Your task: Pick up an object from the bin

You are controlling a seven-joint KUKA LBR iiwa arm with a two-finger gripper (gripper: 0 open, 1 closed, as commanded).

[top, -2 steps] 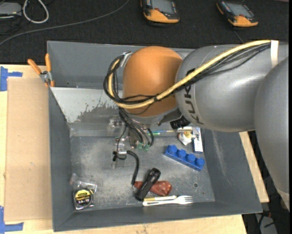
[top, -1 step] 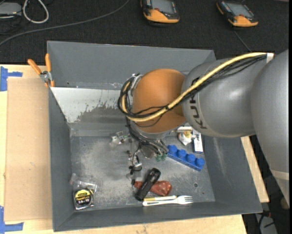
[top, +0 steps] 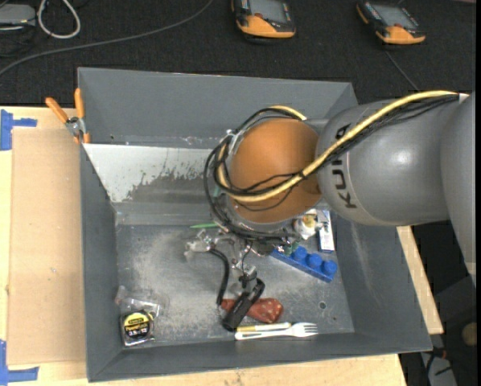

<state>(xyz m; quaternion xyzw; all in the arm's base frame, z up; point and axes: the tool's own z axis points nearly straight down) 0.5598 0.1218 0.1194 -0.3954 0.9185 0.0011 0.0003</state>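
Arm (top: 401,167) over scuffed grey bin (top: 144,107); cables (top: 59,13), orange devices (top: 262,14) on dark floor (top: 160,34).

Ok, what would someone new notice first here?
The big grey arm with its orange cover looms over the middle of the bin. Its claw hangs low by the near wall, beside a red-brown lump and a white fork. A tape measure lies alone at the near left corner, and a blue block lies to the right.
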